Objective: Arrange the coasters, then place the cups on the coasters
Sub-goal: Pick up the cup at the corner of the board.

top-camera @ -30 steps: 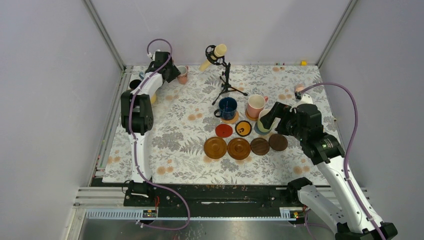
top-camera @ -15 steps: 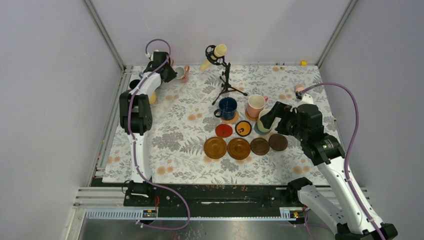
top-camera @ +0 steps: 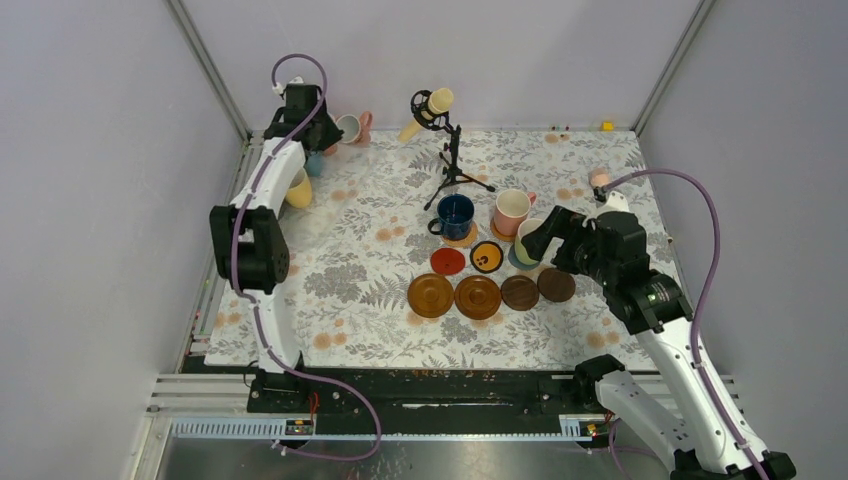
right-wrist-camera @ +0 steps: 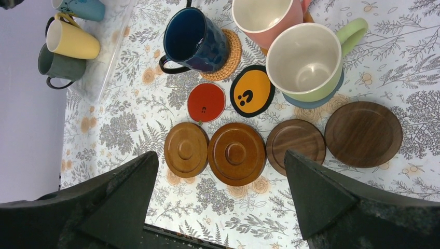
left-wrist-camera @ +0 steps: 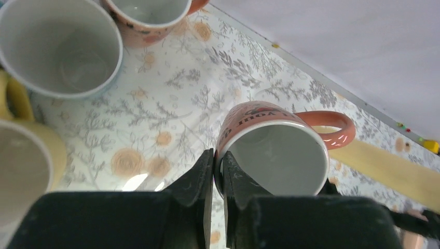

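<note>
Pink mug [left-wrist-camera: 275, 158] now in left pincer [left-wrist-camera: 217, 158]

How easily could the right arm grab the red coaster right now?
Probably yes, quite easily. The right tool hangs open and empty above the wooden coasters, and the red coaster lies bare. The navy mug behind it is close, though.

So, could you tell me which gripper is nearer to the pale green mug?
Right. The right gripper hovers open right by the pale green mug; the left gripper is away at the back-left corner, shut on a pink mug.
</note>
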Robot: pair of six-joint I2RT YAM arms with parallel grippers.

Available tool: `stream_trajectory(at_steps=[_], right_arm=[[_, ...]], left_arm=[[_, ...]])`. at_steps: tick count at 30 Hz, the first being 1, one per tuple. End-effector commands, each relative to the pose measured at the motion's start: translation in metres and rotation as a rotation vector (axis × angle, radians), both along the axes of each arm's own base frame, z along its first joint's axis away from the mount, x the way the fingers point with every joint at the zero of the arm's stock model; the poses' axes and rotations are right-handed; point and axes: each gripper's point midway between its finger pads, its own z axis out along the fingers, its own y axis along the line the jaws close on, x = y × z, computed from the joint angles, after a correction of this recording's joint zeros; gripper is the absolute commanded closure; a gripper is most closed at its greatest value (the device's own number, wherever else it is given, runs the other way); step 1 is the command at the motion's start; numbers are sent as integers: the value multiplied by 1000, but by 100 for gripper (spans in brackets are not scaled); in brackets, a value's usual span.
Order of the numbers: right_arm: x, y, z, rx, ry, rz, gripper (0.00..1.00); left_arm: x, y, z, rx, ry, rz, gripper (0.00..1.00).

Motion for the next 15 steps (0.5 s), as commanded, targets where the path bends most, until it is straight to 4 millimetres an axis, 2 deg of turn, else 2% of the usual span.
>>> stream_trajectory(at_steps=[1, 5, 7, 15], right_arm=[[-7, 2, -1, 40, 11, -2, 1], [-10, 2, -8, 62, 53, -27, 5], [-9, 3, -9, 87, 75, -46, 7], [-9, 22, -5, 231, 104, -46, 21]], left_arm=[[-35, -9, 64, -19, -83, -65, 100], [-79, -23, 78, -19, -82, -102, 100], [-104, -34, 71, -25, -61, -126, 100], [-180, -89, 78, -54, -54, -297, 100]])
